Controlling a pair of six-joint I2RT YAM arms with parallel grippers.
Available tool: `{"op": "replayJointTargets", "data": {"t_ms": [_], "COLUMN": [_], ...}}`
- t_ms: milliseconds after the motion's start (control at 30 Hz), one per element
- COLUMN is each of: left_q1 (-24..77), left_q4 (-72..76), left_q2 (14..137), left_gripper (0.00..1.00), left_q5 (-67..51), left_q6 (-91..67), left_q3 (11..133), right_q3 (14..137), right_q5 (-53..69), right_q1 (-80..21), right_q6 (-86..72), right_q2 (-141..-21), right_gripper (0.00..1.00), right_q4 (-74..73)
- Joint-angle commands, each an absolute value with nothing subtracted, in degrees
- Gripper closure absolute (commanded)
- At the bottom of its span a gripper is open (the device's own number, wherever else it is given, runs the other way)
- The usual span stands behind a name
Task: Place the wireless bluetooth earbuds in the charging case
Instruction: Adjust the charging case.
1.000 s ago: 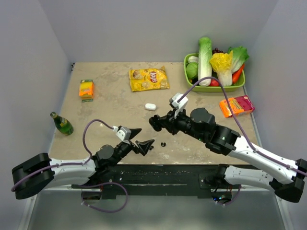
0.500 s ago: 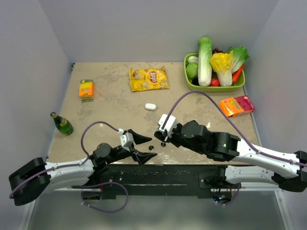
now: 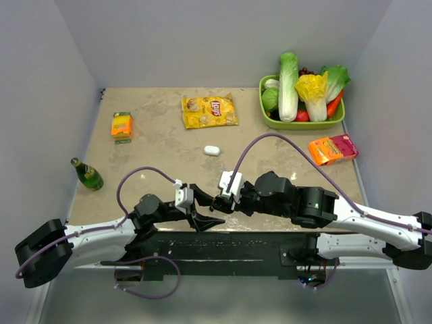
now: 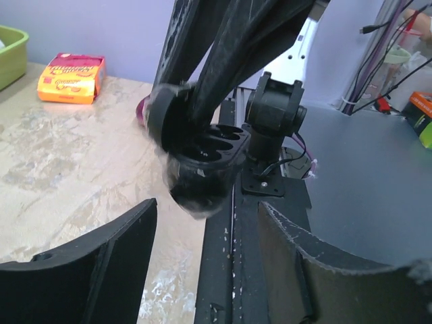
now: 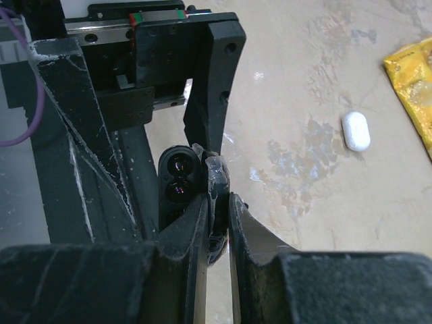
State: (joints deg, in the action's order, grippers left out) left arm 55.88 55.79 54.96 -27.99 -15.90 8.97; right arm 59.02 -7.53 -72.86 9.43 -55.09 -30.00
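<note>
Left pincer (image 3: 206, 206): I see it spread, its two black fingers well apart, well above the near edge of the worktop (image 3: 162, 142).
Right pincer (image 5: 216, 196): pressed almost together on the black charging case (image 5: 214, 177), as far as I can judge; its tip sits between the left pincer's fingers.
Small item (image 3: 212, 150): white, pill-shaped, lying flat and alone near the middle of the worktop, at 12 o'clock from both pincers and apart from them.
Readable writing: a yellow crisp bag (image 3: 209, 111) at 12 o'clock from the white item shows a red "Lay's" logo.
Unreadable writing: the orange-pink packet (image 3: 333, 148) at 3 o'clock carries print that I cannot make out; the same goes for the orange-and-green box (image 3: 121, 125) at 10 o'clock.
Other items: a green bottle (image 3: 88, 174) lies at 8 o'clock by the left wall; a green basket (image 3: 302, 124) of vegetables fills the corner at 2 o'clock.
Surface: beige, mottled like worn stone, with pale patches; a black rail (image 3: 223, 246) runs along its near edge.
Room: plain pale grey-lilac walls close the worktop in on three sides.
</note>
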Motion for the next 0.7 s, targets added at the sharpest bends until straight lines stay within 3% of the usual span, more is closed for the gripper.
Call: {"op": "replayJointTargets", "data": {"t_ms": [0,667], "left_q1": [55.55,55.55], "left_q4": [56.87,63.81], "left_q2": [55.54,55.81], "left_gripper": [0.36,0.43], "left_q5": [-31.64,-34.19], "left_q6": [-15.29,-19.51], "left_q3": [12.21,12.74], "right_q3": [59.68,58.89], "right_q5": [-4.48,-5.45], "right_q1": [-73.21,-73.39], "right_q6": [9.58,8.79], "right_q2": [-54.49,-55.28], "right_gripper": [1.0,1.0], "right_q4": [-30.14,-28.65]}}
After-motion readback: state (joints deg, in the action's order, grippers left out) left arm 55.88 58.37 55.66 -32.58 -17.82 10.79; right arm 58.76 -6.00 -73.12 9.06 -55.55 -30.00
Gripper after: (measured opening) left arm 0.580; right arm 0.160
